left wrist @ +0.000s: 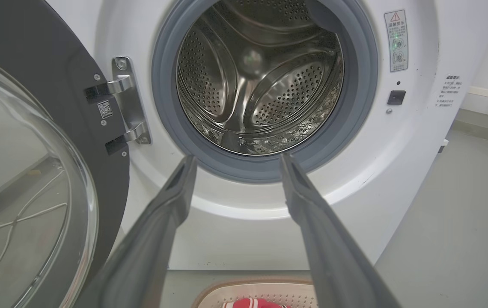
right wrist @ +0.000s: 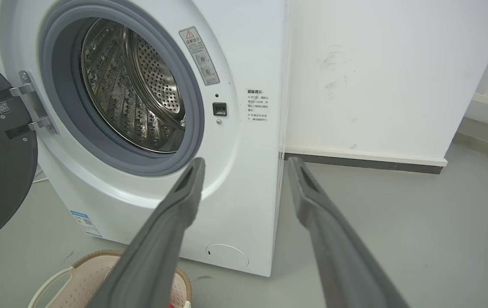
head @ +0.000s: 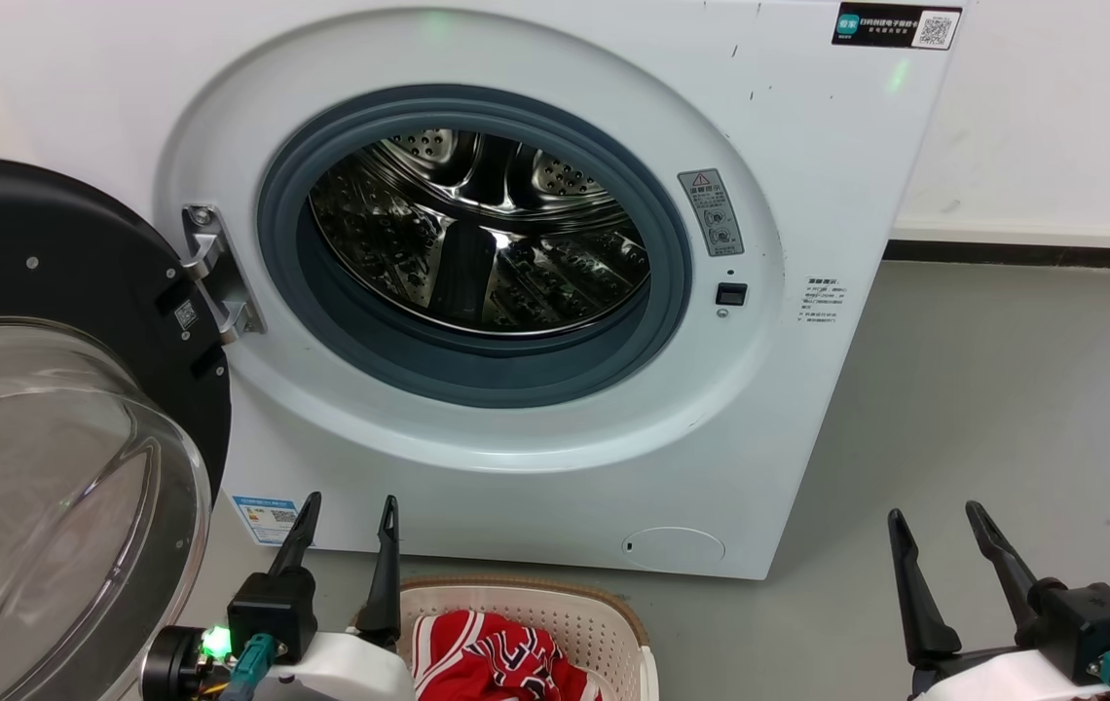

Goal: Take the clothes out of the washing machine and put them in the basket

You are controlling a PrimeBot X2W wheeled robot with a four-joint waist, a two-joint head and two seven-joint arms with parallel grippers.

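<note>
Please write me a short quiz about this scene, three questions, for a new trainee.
1. Choose one: where do the red clothes lie? A in the drum; B in the basket; C on the floor.
2. True or false: the door of the washing machine is shut.
3. Fill the gap: the left tool and the right tool are both ____ and hold nothing.

Key: 1 B; 2 false; 3 open.
</note>
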